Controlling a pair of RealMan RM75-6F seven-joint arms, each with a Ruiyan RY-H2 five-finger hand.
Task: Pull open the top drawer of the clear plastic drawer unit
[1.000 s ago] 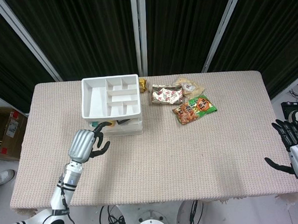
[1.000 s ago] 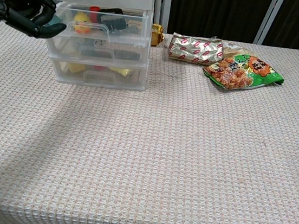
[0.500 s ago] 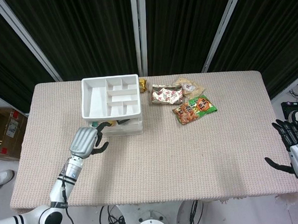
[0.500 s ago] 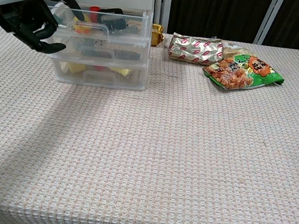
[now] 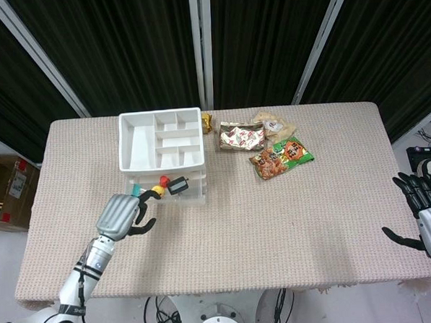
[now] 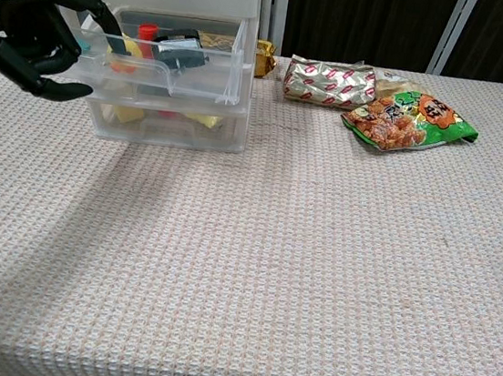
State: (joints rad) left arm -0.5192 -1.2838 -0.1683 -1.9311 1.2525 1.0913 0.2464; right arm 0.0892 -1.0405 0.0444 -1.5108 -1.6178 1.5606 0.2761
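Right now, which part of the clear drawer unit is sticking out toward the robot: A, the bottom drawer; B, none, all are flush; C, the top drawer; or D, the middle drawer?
C: the top drawer juts forward past the two below it, with the left hand at its front left corner and its contents uncovered in the head view.

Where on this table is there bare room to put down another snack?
The whole near half of the table is bare, as is the right end beyond the green snack bag. The far strip is crowded: drawer unit, left robot hand at its open top drawer, silver packet.
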